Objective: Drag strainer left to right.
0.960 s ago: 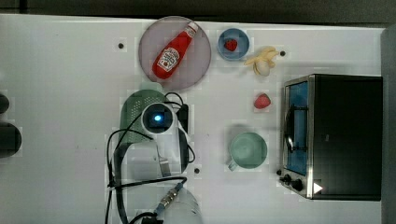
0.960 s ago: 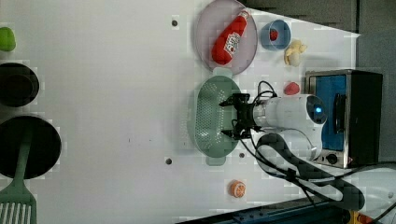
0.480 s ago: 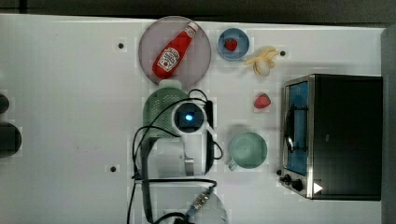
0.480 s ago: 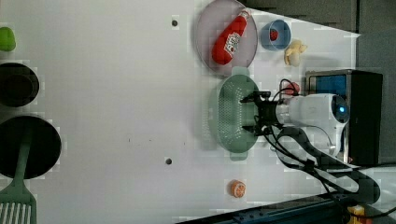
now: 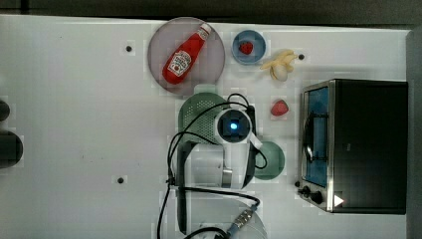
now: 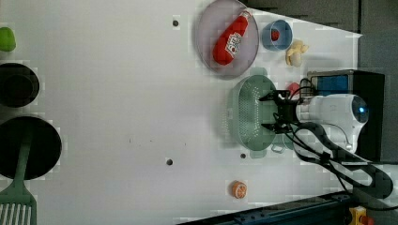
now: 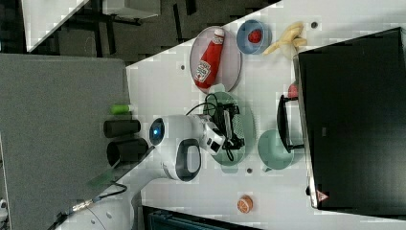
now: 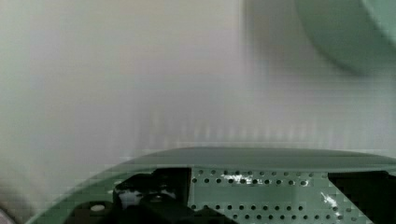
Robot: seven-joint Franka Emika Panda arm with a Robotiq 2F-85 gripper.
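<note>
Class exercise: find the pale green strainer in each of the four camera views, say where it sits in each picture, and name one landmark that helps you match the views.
Top view: strainer centre, partly under the arm, below the ketchup plate.
Left view: strainer right of centre, below that plate, gripper inside it.
Right view: strainer centre, below the plate, left of the mug.
Wrist view: perforated base along the lower edge.
Shared landmark: the ketchup plate.

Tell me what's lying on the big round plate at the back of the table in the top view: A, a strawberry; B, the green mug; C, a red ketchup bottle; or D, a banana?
C: the red ketchup bottle lies on its side across the round plate, while the banana, strawberry and green mug sit elsewhere on the table.
</note>
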